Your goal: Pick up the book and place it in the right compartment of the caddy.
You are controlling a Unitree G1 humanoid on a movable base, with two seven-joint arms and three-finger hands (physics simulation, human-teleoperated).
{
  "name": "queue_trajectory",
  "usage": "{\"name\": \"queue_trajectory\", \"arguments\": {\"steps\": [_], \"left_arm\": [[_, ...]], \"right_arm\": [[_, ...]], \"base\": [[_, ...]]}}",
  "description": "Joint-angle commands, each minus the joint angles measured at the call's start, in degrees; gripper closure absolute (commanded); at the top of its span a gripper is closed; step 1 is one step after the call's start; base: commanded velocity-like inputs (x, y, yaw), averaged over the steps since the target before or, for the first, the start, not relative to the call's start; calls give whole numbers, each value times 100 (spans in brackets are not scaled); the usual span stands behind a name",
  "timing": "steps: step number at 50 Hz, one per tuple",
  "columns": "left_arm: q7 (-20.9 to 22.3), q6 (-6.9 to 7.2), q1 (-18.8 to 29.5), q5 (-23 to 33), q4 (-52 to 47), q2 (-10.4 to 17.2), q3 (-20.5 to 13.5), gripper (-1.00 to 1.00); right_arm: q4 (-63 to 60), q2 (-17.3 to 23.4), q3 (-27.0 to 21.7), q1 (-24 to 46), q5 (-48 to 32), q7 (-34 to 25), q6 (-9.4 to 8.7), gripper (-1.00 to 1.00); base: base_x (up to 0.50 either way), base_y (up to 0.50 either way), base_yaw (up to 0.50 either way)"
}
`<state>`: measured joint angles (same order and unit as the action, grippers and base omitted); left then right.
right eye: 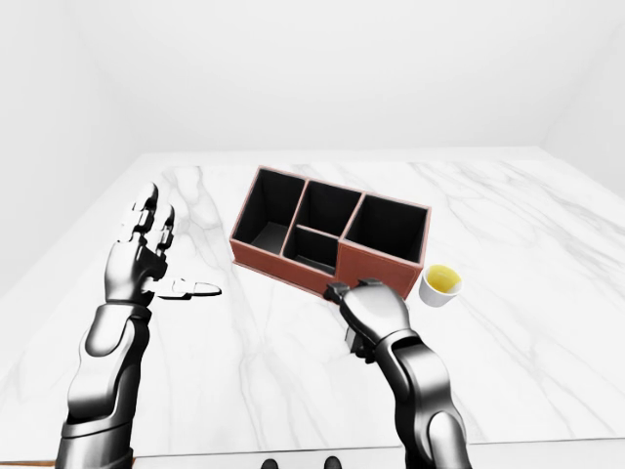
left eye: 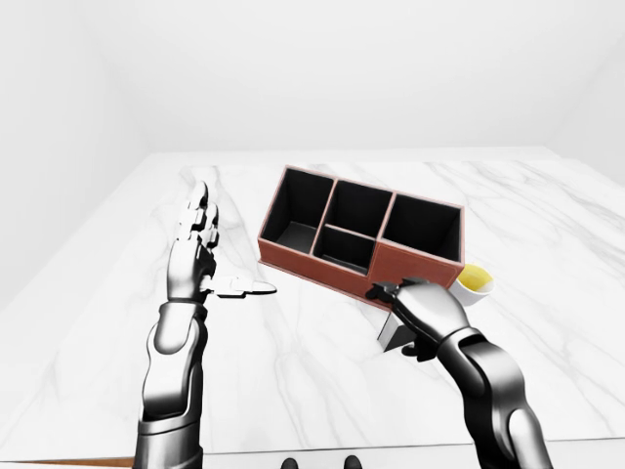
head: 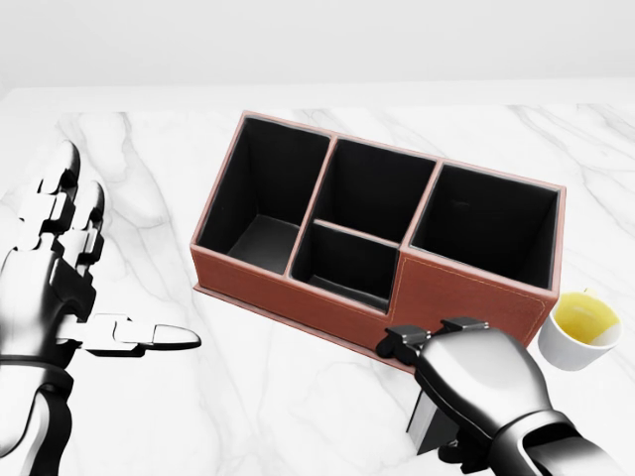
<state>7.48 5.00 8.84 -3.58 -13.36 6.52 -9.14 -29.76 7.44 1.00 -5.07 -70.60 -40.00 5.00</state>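
The brown caddy (head: pixel 298 288) stands in the middle of the head view, its dark compartments open to the top. Its right compartment (head: pixel 486 223) holds nothing that I can see. The book (head: pixel 427 424) shows as a grey-white slab just below the caddy's right end, mostly hidden under my right hand (head: pixel 442 392), whose fingers curl round it. My left hand (head: pixel 109 278) is raised at the left of the view, apart from the caddy, with fingers spread and thumb pointing right, holding nothing.
A small white cup (head: pixel 583 329) of yellow liquid stands against the caddy's right end, close to my right hand. The white marble table (head: pixel 278 416) runs on to the left and below the caddy.
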Motion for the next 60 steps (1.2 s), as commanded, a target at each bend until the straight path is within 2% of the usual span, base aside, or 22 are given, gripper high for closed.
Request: {"name": "queue_trajectory", "arguments": {"steps": [1,22,40,60], "left_arm": [[-4,0,1,-12,112,4,-7,-100],[-18,0,38,-8,323,6,22,-100],[-18,0,65,-7,336,14,25,-100],[-26,0,34,-32,371,28,-19,-100]], "right_arm": [[356,49,-23,78,-46,0,0,-29],[804,136,-79,381,-93,0,0,-28],[928,176,-121,431,-160,0,0,-16],[1222,207,-126,522,-225,0,0,-18]], "base": [[0,0,0],[0,0,0],[0,0,0],[0,0,0]]}}
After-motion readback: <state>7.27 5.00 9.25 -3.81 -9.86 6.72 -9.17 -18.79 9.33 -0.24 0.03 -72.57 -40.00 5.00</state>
